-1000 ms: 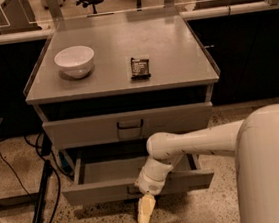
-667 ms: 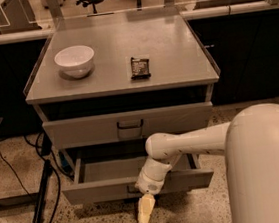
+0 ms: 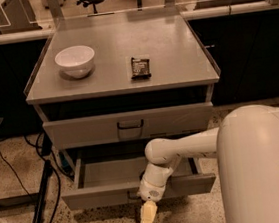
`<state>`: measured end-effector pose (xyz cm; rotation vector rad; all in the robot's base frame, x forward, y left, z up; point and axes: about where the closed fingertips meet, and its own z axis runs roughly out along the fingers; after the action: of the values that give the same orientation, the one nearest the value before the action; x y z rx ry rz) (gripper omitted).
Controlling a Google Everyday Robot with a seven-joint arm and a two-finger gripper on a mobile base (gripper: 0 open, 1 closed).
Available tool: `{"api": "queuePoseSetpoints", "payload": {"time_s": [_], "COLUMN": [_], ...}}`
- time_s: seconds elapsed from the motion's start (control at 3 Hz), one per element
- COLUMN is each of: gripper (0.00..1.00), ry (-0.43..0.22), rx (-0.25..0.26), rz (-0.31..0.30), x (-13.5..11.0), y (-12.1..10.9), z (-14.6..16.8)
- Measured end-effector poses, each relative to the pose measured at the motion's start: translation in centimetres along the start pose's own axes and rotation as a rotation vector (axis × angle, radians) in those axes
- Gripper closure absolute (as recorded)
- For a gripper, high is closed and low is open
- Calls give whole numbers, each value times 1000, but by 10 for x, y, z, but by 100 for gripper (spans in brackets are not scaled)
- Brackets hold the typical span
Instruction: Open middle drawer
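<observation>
The middle drawer is a grey metal drawer with a low, wide front. It stands pulled out below the upper drawer, and its inside looks empty. My gripper hangs down in front of the middle of the drawer's front panel, with its tip just below the panel's lower edge. My wrist covers the drawer's centre handle. My white arm reaches in from the right, over the open drawer.
On the cabinet top a white bowl stands at the left and a dark snack packet lies near the middle. A black stand and cables are on the floor at the left. Dark counters stand behind.
The drawer stands open a little further than before. My gripper stays in front of its panel, only slightly lower. My arm's large white shell has shifted a little to the left in view.
</observation>
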<state>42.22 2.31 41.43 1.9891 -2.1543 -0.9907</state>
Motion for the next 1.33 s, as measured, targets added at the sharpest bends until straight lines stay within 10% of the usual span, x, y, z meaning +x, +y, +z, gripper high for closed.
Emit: {"api": "queuePoseSetpoints", "payload": {"time_s": [1.0,1.33], "gripper": [0,0], "ry": [-55,-55], "rx": [-70,-70], "rz": [55,62], "x": [30,34], "y": [133,138], "z": [-20,-21]}}
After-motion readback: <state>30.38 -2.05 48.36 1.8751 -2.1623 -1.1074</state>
